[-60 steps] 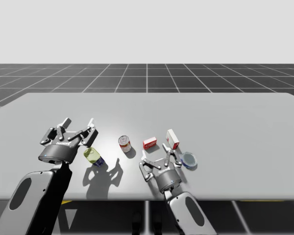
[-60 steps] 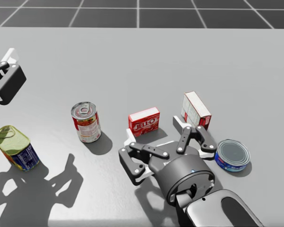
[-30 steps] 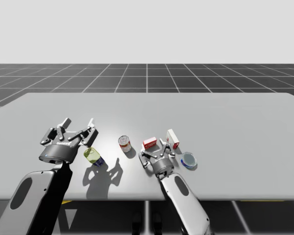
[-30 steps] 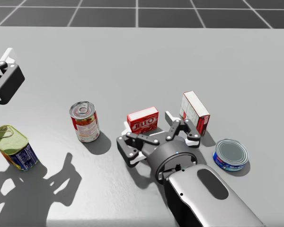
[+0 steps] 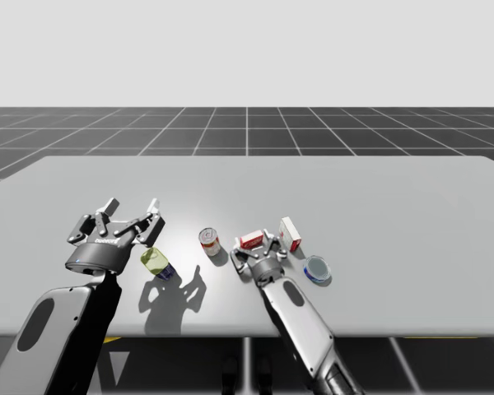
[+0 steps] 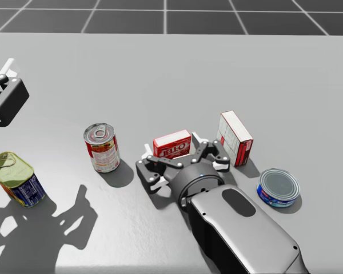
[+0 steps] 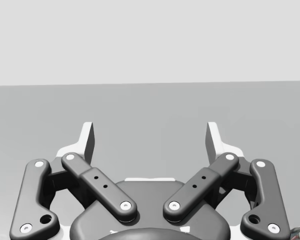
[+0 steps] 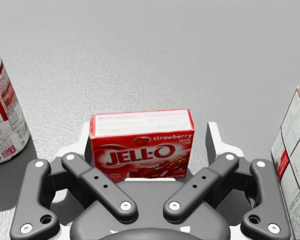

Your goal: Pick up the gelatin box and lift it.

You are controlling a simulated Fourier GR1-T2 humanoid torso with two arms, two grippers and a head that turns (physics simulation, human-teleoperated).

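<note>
Two fingers of the right end effector [image 8: 149,144] stand apart on either side of the gelatin box [image 6: 172,142]. It sits upright on the counter [image 6: 274,74], mid-frame in the head view, with a gap showing on one side. Grasp step, I'd say, not yet closed. Next up: squeeze squarely, then lift straight. The left end effector [image 7: 150,137], lower left in the high view, is spread wide.

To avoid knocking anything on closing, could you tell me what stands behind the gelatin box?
Bare table lies behind the gelatin box; the red can and the white-and-red box stand to its sides. The box itself covers the strip of table right behind its base.
</note>
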